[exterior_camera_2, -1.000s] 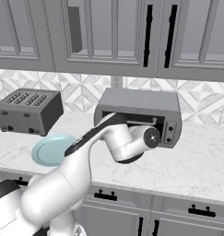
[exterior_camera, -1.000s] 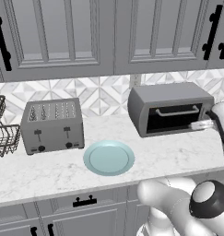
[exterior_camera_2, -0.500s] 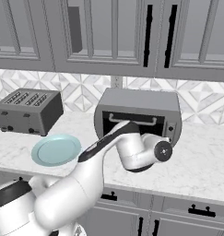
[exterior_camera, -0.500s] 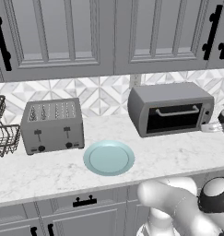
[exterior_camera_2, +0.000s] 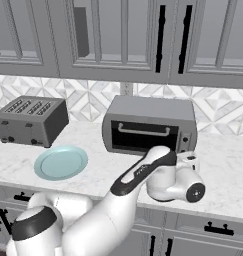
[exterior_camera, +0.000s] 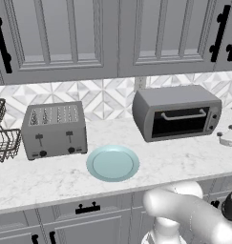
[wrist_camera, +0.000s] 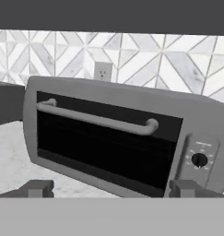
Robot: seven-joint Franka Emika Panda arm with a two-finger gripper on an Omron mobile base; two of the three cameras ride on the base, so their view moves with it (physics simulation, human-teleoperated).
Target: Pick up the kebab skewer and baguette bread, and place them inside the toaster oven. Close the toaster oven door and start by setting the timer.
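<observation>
The toaster oven door (wrist_camera: 104,138) stands closed. The fingers (wrist_camera: 39,188) are spread and empty, facing it near the knob (wrist_camera: 199,160), probably for the timer

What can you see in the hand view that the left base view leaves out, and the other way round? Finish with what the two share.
Hand view alone: the two tips of the open pincer at the bottom edge.
Left base view alone: the teal plate with nothing on it, a wire basket at the left edge, and the upper cupboards.
Both: the toaster oven with its door shut, its silver bar handle, the knobs at its right, a wall socket above it, at least part of the four-slot toaster, and the patterned wall tiles.
</observation>
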